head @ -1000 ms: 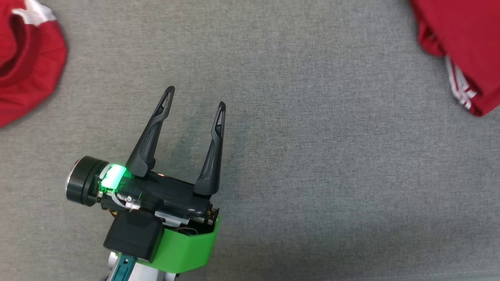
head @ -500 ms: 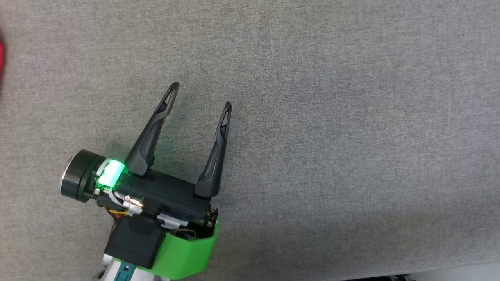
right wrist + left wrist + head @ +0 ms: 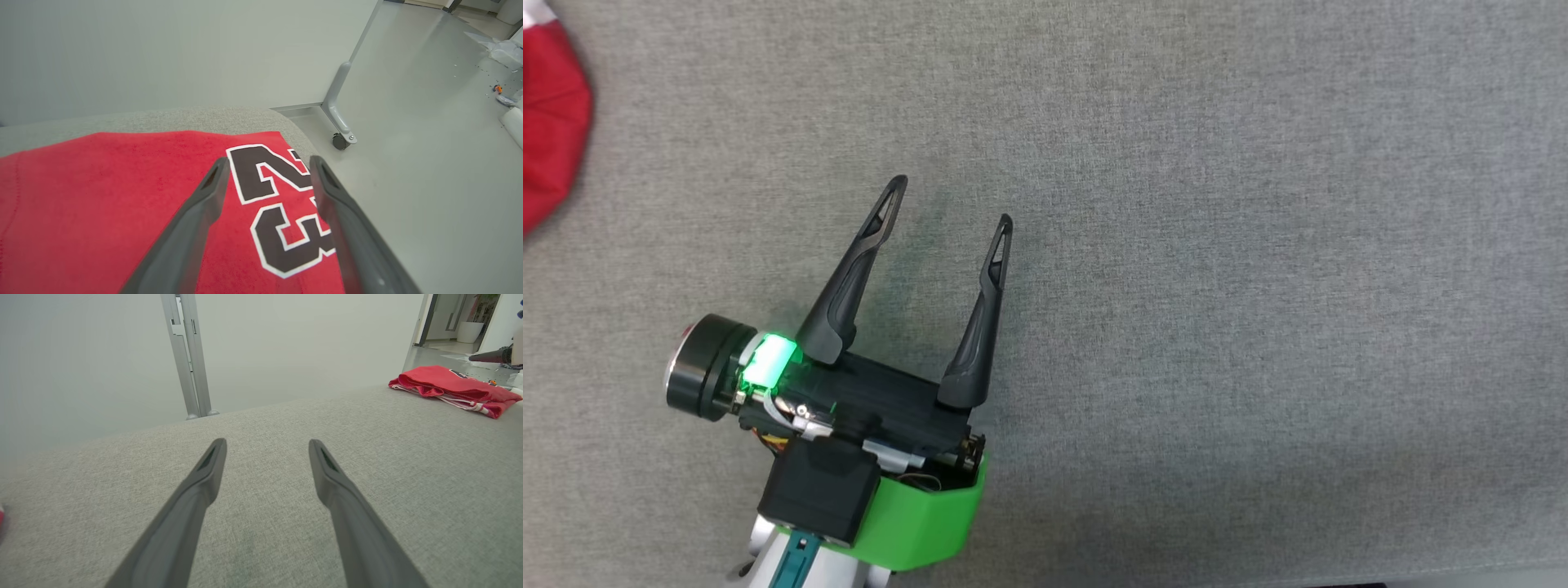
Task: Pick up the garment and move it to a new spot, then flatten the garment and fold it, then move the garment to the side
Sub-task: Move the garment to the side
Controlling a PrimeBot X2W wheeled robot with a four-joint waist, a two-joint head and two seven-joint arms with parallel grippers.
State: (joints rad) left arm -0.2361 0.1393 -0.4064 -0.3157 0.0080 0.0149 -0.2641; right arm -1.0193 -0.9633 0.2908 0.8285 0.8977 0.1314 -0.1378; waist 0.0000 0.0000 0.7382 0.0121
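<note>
The red jersey is laid on a corner of the grey fabric-covered counter, and "23" can be read on it in black outlined in white. The right tool is held over the number, fingers apart; contact cannot be told. In the left wrist view the jersey is seen folded at 2 o'clock. The left tool is held spread over grey counter. A second red garment is cut by the head view's edge at 10 o'clock.

I saw my left gripper at the near left, its dark fingers spread wide, pointing far and slightly right. My right gripper stood parted too.
</note>
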